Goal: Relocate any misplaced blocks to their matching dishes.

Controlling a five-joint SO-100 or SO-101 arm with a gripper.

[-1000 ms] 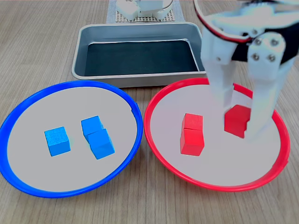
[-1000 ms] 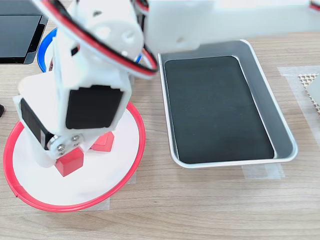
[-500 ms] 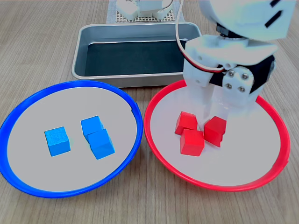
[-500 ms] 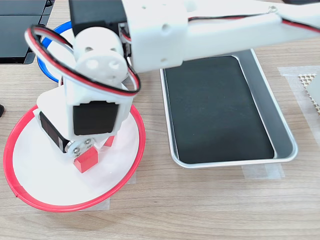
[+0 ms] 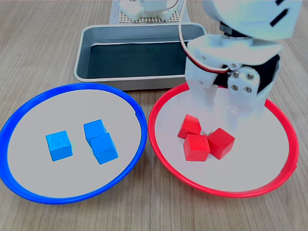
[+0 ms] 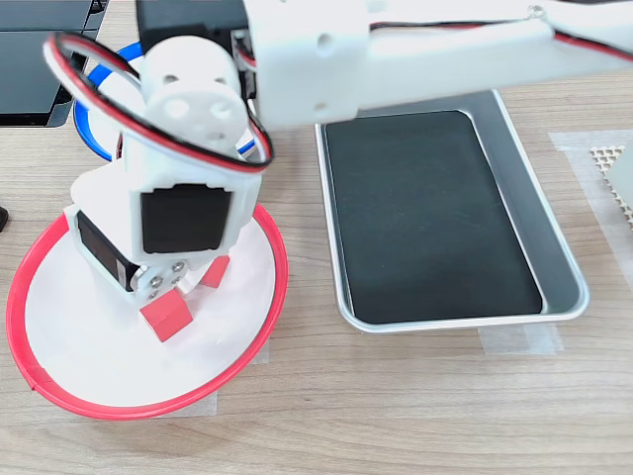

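Observation:
The red-rimmed dish (image 5: 262, 156) holds three red cubes close together: one at the back (image 5: 191, 126), one in front (image 5: 196, 147) and one to the right (image 5: 221, 143). My gripper (image 5: 226, 109) hangs just above and behind them, open, with nothing between its fingers. The blue-rimmed dish (image 5: 41, 108) on the first exterior view's left holds three blue cubes (image 5: 59, 145), two of them touching (image 5: 100, 140). In the second exterior view the arm hides only the upper part of the red-rimmed dish (image 6: 89, 351); two red cubes (image 6: 165, 315) show under the gripper.
A silver metal tray (image 5: 83, 48) with a dark bottom stands behind the dishes, nothing in it. The arm's base sits on a mesh pad (image 5: 144, 12) beyond it. A dark object (image 6: 35, 59) lies at the second exterior view's top left.
The gripper carried a red cube toward the other two, let go of it and rose slightly. That cube now lies on the red-rimmed dish beside them, and one of them was nudged.

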